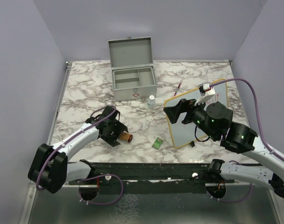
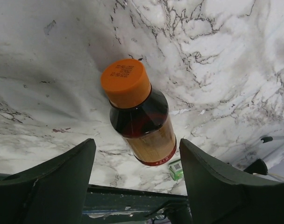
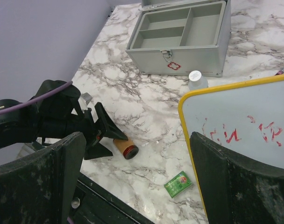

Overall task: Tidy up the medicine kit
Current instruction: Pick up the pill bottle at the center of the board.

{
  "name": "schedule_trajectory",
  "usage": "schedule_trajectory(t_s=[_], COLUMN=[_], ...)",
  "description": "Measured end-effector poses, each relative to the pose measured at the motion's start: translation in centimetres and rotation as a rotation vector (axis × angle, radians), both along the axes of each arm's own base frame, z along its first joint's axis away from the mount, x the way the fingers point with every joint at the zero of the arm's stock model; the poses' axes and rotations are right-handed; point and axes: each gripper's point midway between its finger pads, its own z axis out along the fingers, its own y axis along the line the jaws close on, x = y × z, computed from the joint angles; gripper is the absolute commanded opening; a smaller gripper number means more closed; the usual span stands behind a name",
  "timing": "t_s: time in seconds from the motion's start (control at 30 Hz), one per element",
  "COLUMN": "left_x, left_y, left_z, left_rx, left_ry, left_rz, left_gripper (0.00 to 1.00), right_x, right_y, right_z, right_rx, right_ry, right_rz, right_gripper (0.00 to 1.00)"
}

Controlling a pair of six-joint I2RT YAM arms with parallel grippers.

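The kit (image 1: 135, 93) sits at the back middle of the table (image 1: 86, 93). Its long axis runs left to right, roughly along the back edge. Its front wall, with the latch and red emblem, faces the arms. The lid (image 1: 131, 50) stands open and upright behind it, and the divided tray (image 1: 132, 77) inside shows.

A white vial (image 1: 152, 101) stands just off the kit's front right corner. A red pen (image 1: 178, 88) lies to the right of it, near the board (image 1: 200, 123).

The left tool (image 1: 117, 133) is low at the near left. Its jaws are parted on either side of a brown bottle (image 1: 127, 137), which lies on its side. In the left wrist view a gap shows between each finger and the bottle, so it grips nothing.

The right tool (image 1: 177, 112) hangs above the board's left edge with its jaws wide apart and nothing between them.

A small green packet (image 1: 157, 143) lies on the table between bottle and board.
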Motion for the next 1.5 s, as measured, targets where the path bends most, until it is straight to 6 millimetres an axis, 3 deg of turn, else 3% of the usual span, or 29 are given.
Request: schedule_trajectory(t_s=[0.2, 0.37, 0.7, 0.9, 1.23, 1.5], left_x=[0.1, 0.1, 2.2, 4.8, 8.7, 13.7], left_y=[-0.8, -1.4, -1.5, -1.6, -2.6, -3.7], left_z=[-1.3, -2.2, -0.9, 1.7, 6.7, 12.2], left_rx=[0.039, 0.086, 0.180, 0.275, 0.456, 0.704], left_ry=[0.005, -0.009, -0.126, -0.278, -0.591, -0.823], left_rz=[-0.022, -0.047, -0.097, -0.253, -0.715, -1.044], left_gripper=[0.63, 0.45, 0.36, 0.36, 0.26, 0.21], right_x=[0.0, -0.1, -0.2, -0.2, -0.2, -0.2], right_y=[-0.1, -0.4, -0.5, -0.5, -0.5, -0.6], right_z=[0.0, 0.4, 0.4, 0.3, 0.3, 0.4], right_rx=[0.001, 0.010, 0.013, 0.011, 0.009, 0.005], right_ry=[-0.002, -0.008, -0.010, -0.010, -0.013, -0.012], right_rz=[-0.001, -0.004, -0.005, -0.005, -0.004, -0.004], right_gripper=[1.00, 1.00, 1.00, 1.00, 1.00, 1.00])
